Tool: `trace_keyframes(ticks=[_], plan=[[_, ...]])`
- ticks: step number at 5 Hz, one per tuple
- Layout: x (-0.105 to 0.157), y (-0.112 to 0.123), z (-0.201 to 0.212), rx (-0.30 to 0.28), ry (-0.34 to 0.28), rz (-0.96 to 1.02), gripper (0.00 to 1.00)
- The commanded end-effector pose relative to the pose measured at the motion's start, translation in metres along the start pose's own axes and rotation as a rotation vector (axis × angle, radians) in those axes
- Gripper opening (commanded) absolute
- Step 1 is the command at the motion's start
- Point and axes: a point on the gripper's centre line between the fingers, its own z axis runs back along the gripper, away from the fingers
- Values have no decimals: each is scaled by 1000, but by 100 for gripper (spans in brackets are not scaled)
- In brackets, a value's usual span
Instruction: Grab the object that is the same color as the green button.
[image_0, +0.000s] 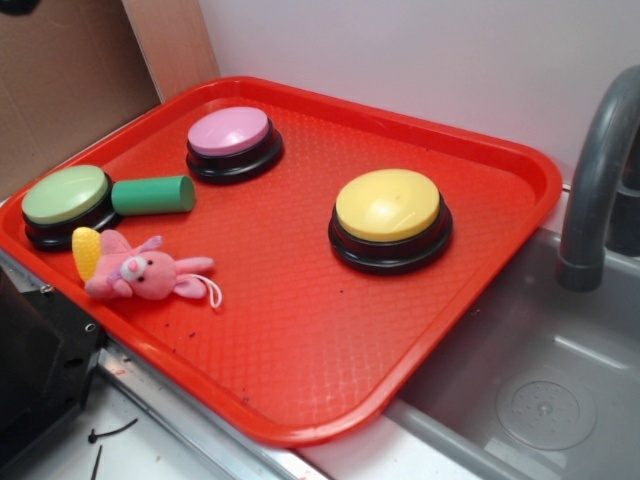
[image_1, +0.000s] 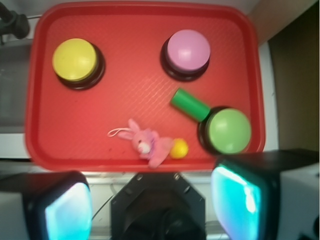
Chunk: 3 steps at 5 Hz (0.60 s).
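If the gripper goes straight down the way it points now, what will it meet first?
Probably the pink plush rabbit near the red tray's front edge, judging by the wrist view. The open gripper hangs high, so depth is uncertain. The green cylinder lies further right.

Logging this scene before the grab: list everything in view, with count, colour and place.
tray: one, red, beside the sink.
green button: one, pale green dome on black base, tray's left corner.
cylinder: one, dark green, lying against the green button.
pink button: one, pink, far side of tray.
yellow button: one, yellow, right part of tray.
plush bunny: one, pink, holding something yellow, near edge below the cylinder.
sink: one, grey, right of tray.
faucet: one, grey, over the sink.
pincer: one, fingers spread wide, above the tray's near edge, holding nothing.
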Motion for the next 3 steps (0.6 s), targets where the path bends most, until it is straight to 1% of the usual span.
trace_keyframes(ticks=[1, 2, 3], plan=[[15, 19, -29, 31, -105, -159, 100], [29, 27, -52, 20, -199, -334, 100], [40, 39, -85, -5, -217, -470, 100]])
